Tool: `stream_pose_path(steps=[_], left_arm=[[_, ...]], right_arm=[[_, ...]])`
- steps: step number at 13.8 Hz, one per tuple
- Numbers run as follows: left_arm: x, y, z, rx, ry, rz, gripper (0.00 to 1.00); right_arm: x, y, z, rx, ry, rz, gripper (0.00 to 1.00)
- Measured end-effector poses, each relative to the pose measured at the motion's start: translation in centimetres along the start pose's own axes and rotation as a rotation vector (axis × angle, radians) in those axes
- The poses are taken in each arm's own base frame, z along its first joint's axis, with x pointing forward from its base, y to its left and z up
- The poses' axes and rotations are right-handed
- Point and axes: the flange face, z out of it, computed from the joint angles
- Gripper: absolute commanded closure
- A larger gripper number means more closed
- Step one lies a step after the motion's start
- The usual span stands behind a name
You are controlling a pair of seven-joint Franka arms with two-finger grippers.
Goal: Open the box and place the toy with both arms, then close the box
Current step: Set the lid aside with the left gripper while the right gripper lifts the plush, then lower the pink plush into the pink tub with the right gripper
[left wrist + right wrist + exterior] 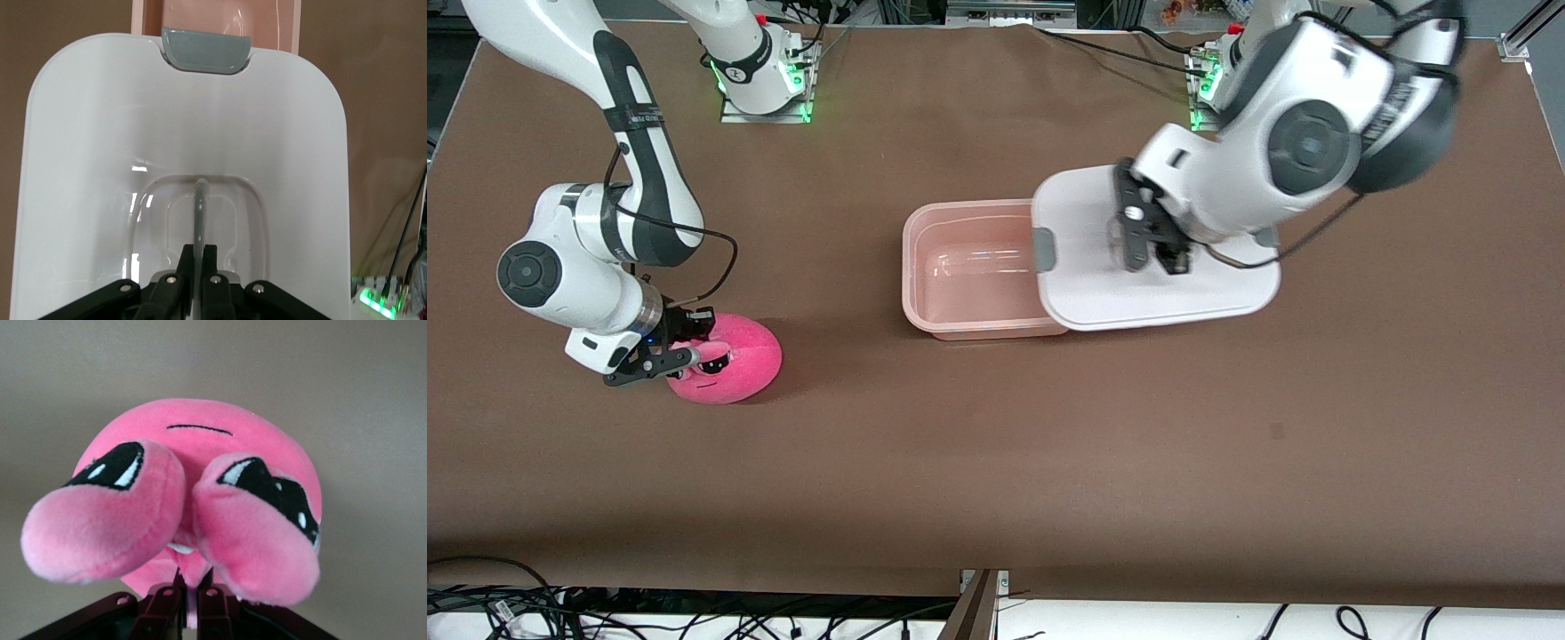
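Two Franka arms are shown at a brown table (996, 462). The translucent pinkish tub (969, 271) of the box is seen standing uncovered near the table's middle, with nothing visible inside it. The white lid (1138, 293) is held above the tub's end toward the left arm's side, so that it overlaps that end and overhangs the table there. A grey side clip (1044, 250) on the lid's edge is seen over the tub's interior. In the left wrist view the lid (180, 160), its clip (205, 51) and a strip of the tub (147, 17) past the clip are shown.

The left gripper (1152, 244) is placed over the lid's middle, and its fingers (200, 263) are clenched on the thin upright handle (199, 213) in the lid's recessed centre.

The pink plush toy (734, 360) is seen on the table toward the right arm's end, well apart from the tub and nearer to the front camera than it. The right gripper (685, 356) is set low against the toy, on the side turned away from the tub. In the right wrist view its fingers (167, 600) are shown pressed together on a fold of plush between the toy's (200, 453) two bulging eyes, each marked by a black patch with white highlights; the toy is thus grasped while it rests on the table.
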Motion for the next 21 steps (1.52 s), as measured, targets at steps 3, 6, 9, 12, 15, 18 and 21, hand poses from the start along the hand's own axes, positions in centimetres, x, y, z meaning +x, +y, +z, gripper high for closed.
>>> stream_pose_path(steps=[3, 6, 9, 12, 15, 18, 21], left_arm=[[-9.4, -4.1, -1.3, 0.018, -0.047, 0.073, 1.00], [-15.8, -6.1, -1.8, 0.029, -0.104, 0.086, 1.00], [-19.2, -7.2, -0.5, -0.005, -0.101, 0.084, 1.00], [-20.8, -7.6, -0.6, -0.003, -0.094, 0.060, 1.00], [-20.8, -7.3, -2.3, 0.033, -0.088, 0.060, 1.00], [-20.4, -7.1, -3.0, 0.056, -0.085, 0.067, 1.00], [-20.3, -7.1, -3.0, 0.057, -0.085, 0.070, 1.00]], right_arm=[[0.5, -0.1, -0.8, -0.004, 0.019, -0.024, 1.00], [1.4, -0.5, -2.6, -0.013, 0.054, -0.061, 1.00], [2.6, -1.6, -5.2, -0.018, 0.082, -0.127, 1.00], [4.0, -7.1, -8.8, 0.008, 0.061, -0.260, 1.00], [4.7, -14.9, -11.7, 0.016, 0.018, -0.454, 1.00], [4.0, -23.1, -15.3, 0.008, -0.015, -0.654, 1.00], [2.3, -29.6, -18.5, 0.023, 0.002, -0.827, 1.00]])
